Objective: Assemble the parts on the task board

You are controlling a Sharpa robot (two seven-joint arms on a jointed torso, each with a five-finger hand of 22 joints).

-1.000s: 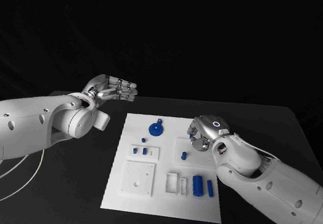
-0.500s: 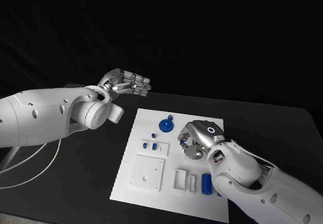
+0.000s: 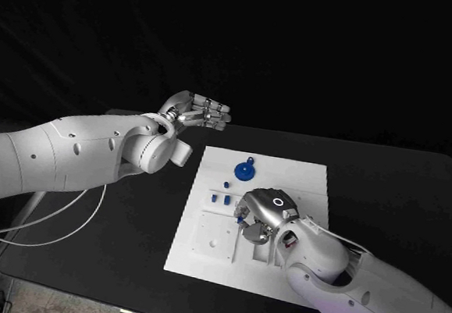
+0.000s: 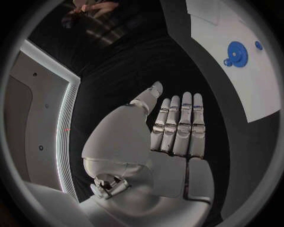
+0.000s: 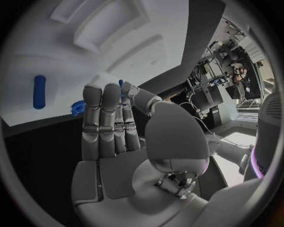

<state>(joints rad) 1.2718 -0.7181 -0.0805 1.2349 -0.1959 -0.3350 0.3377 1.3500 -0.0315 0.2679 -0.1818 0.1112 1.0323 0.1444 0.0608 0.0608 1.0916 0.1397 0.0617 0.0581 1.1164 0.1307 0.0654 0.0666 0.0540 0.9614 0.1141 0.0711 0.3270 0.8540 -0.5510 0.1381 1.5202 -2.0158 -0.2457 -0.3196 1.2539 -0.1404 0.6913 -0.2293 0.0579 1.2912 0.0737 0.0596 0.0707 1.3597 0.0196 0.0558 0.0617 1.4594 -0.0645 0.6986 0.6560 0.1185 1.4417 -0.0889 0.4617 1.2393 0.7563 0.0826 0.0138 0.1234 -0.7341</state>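
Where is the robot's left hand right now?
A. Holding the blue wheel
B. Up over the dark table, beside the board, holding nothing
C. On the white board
B: the left hand hangs empty over the black table, off the far-left corner of the task board.

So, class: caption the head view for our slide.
Right hand over the white task board; left hand raised beside it.

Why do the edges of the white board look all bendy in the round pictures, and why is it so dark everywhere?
Left wrist view: the fisheye lens curves the task board edges behind the left hand. Right wrist view: the board bends the same way beyond the right hand. Head view: edges look straight; the black table and dark backdrop swallow light, so the board stands out bright.
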